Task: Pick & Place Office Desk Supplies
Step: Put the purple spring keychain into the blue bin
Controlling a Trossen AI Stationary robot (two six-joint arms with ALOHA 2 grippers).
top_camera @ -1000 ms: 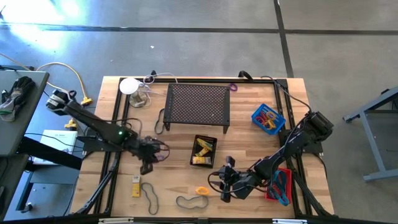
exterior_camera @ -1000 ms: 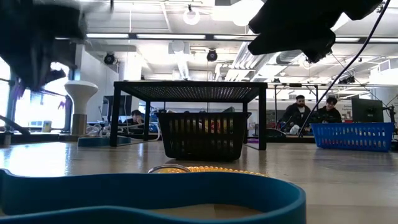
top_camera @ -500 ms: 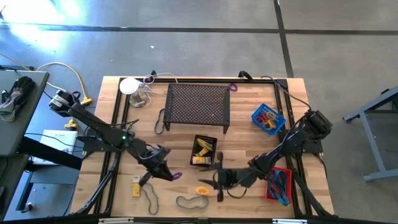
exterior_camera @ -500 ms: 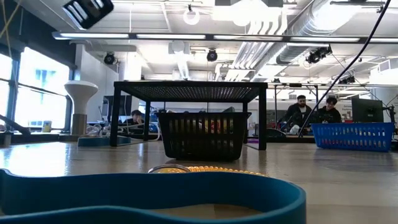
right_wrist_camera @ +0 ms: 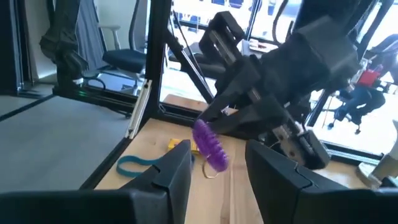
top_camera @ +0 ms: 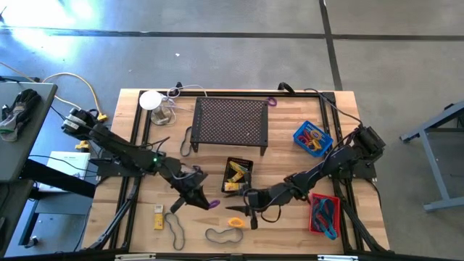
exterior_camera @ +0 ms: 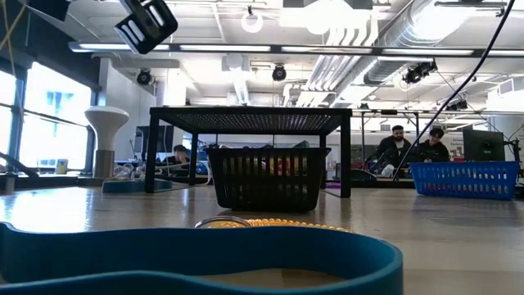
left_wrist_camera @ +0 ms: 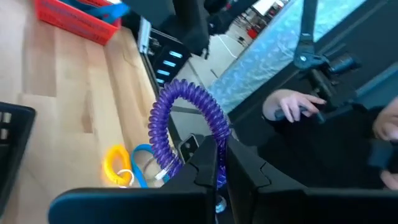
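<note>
My left gripper [top_camera: 205,203] is shut on a purple coiled ring [left_wrist_camera: 186,118], held above the table's near middle. My right gripper [top_camera: 245,205] stands open just to the right of it, facing it; in the right wrist view the ring [right_wrist_camera: 210,146] shows ahead of its fingers, apart from them. An orange ring [top_camera: 235,222], a yellow packet [top_camera: 158,216] and two rubber-band loops [top_camera: 174,227] lie flat on the table near the front edge. The small black basket [top_camera: 238,176] holds yellow packets. My left gripper pinches one spot of the purple ring's coil [left_wrist_camera: 214,148] between its two fingers. The fingers run about level and point toward the table's right. The rest of the loop stands out beyond the fingertips, clear of the table.
A large black perforated stand [top_camera: 230,123] sits at the far middle, a blue basket [top_camera: 313,138] at the right, and a red basket [top_camera: 324,214] at the near right. A white lamp [top_camera: 151,100] stands far left. A blue band [exterior_camera: 196,254] lies right before the low camera.
My left gripper has carried the purple ring toward the table's right and near edge, rising and tipping from pointing down to about level. My right gripper has moved left toward it, risen and tipped up to level. Both have mostly left the low view.
</note>
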